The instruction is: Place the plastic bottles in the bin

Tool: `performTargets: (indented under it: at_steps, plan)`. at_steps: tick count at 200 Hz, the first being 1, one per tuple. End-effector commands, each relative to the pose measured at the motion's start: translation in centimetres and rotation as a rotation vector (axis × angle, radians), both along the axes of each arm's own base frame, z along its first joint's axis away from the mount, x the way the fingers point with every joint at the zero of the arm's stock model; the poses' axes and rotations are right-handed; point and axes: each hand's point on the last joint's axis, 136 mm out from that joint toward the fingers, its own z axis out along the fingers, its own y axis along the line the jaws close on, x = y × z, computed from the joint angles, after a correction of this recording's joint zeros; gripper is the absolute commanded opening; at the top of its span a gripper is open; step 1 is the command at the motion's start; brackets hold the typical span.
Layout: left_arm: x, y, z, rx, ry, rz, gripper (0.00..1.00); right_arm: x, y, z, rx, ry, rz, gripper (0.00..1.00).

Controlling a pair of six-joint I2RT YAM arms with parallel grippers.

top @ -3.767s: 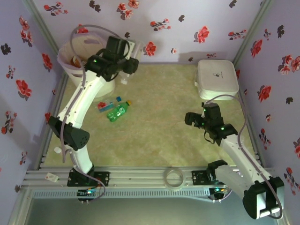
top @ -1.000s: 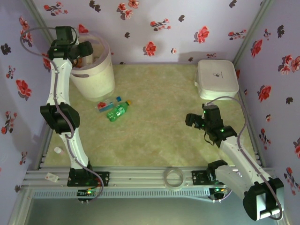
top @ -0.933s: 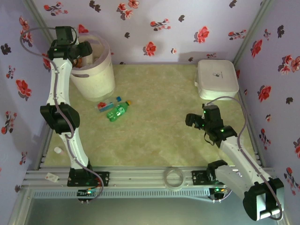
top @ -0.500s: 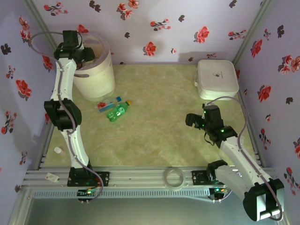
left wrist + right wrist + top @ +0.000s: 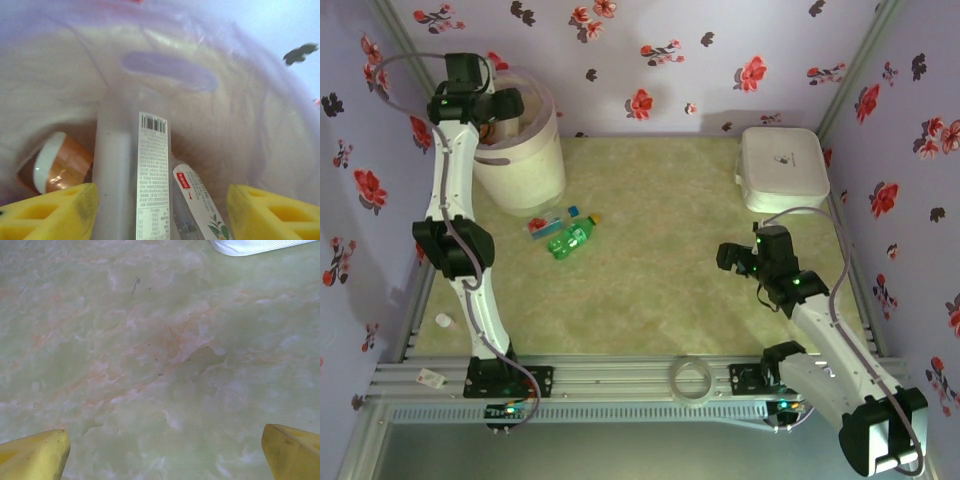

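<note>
My left gripper (image 5: 160, 197) hangs over the bin (image 5: 240, 125), fingers spread, gripping nothing; bottles (image 5: 152, 180) lie below. I should lift straight up, clear of the rim. Right gripper (image 5: 165, 437) spread, empty.

The bin (image 5: 530, 175) is smooth cream plastic, the table (image 5: 650, 280) matt and marbled.

Top view: soft, even light from above, bluish cast on flower-patterned walls (image 5: 670, 60); faint soft shadows on walls and pale green marbled surface (image 5: 650, 300); slight overall softness.
Inside tall cream-white plastic bucket (image 5: 250, 125) beyond left hand (image 5: 160, 215): hazy, washed-out, lilac tint near rim; yellow fingertips (image 5: 50, 210) blurred.
Below right hand (image 5: 165, 455): bright, surface veining clear, fingertips soft-edged.
</note>
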Motion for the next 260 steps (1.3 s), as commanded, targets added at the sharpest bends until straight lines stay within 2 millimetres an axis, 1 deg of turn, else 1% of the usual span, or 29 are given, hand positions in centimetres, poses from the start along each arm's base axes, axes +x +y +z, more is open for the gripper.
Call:
performTargets:
  at_steps: [1, 12, 24, 36, 47, 55, 69, 79, 93, 108, 110, 115, 127, 146, 155, 163, 178, 195, 215, 232, 260]
  plan:
    - [-3.9, 0.2, 10.0, 0.067, -0.212, 0.000, 0.72, 0.0, -0.5, 0.1, -0.007, -0.007, -0.027, 0.99]
    - [-5.5, 0.2, 12.0, 0.087, -0.251, -0.001, 0.74, 0.1, -0.5, 0.0, -0.003, -0.008, -0.028, 0.99]
    - [-7.5, 0.0, 13.8, 0.121, -0.282, -0.005, 0.77, 0.3, -0.4, 0.0, -0.001, -0.007, -0.028, 0.99]
    - [-9.4, -0.7, 14.8, 0.162, -0.299, -0.011, 0.78, 0.4, -0.3, 0.0, 0.002, -0.005, -0.025, 0.99]
    - [-10.9, -1.9, 15.4, 0.200, -0.312, -0.025, 0.80, 0.7, -0.1, 0.0, 0.003, -0.002, -0.022, 0.99]
    - [-11.9, -3.1, 15.6, 0.248, -0.317, -0.051, 0.82, 0.9, 0.0, 0.1, 0.004, -0.001, -0.017, 0.99]
    - [-13.3, -5.4, 15.1, 0.333, -0.298, -0.086, 0.86, 1.3, 0.3, 0.3, 0.006, -0.004, -0.009, 0.99]
    - [-14.2, -7.0, 14.2, 0.364, -0.274, -0.117, 0.87, 1.6, 0.4, 0.4, 0.009, -0.003, -0.007, 0.99]
    - [-15.3, -9.2, 12.8, 0.355, -0.253, -0.166, 0.91, 1.8, 0.5, 0.5, 0.011, -0.005, -0.005, 0.99]
    - [-16.6, -11.7, 10.6, 0.346, -0.223, -0.229, 0.93, 1.8, 0.5, 0.5, 0.010, -0.004, -0.001, 0.99]
    - [-16.7, -12.0, 10.0, 0.344, -0.210, -0.234, 0.93, 1.8, 0.5, 0.5, 0.010, -0.004, -0.002, 0.99]
    - [-17.1, -12.9, 9.0, 0.334, -0.198, -0.252, 0.93, 1.8, 0.5, 0.5, 0.010, -0.003, 0.000, 0.99]
    - [-17.8, -15.1, 5.9, 0.341, -0.140, -0.316, 0.93, 1.8, 0.6, 0.5, 0.008, -0.002, 0.002, 0.99]
    - [-19.4, -19.0, 0.2, 0.390, -0.022, -0.441, 0.94, 1.9, 0.6, 0.4, 0.007, 0.004, 0.006, 0.99]
    - [-20.0, -20.1, -2.6, 0.417, 0.044, -0.481, 0.95, 1.9, 0.7, 0.4, 0.009, 0.007, 0.010, 0.99]
    - [-20.4, -20.6, -4.8, 0.424, 0.098, -0.501, 0.95, 2.0, 0.8, 0.4, 0.012, 0.006, 0.013, 0.99]
    - [-21.0, -20.9, -8.5, 0.423, 0.182, -0.528, 0.96, 2.0, 1.0, 0.3, 0.020, 0.007, 0.016, 0.99]
    - [-21.3, -20.6, -11.6, 0.440, 0.234, -0.537, 0.96, 2.0, 1.0, 0.1, 0.027, 0.007, 0.012, 0.99]
    - [-21.3, -20.0, -14.8, 0.464, 0.302, -0.533, 0.96, 1.8, 1.1, -0.3, 0.031, 0.017, 0.015, 0.99]
    - [-21.4, -19.0, -17.5, 0.490, 0.382, -0.523, 0.97, 1.7, 1.0, -0.3, 0.032, 0.020, 0.013, 0.99]
    - [-20.9, -17.0, -20.9, 0.499, 0.466, -0.488, 0.97, 1.4, 0.6, -0.1, 0.021, 0.011, 0.002, 0.99]
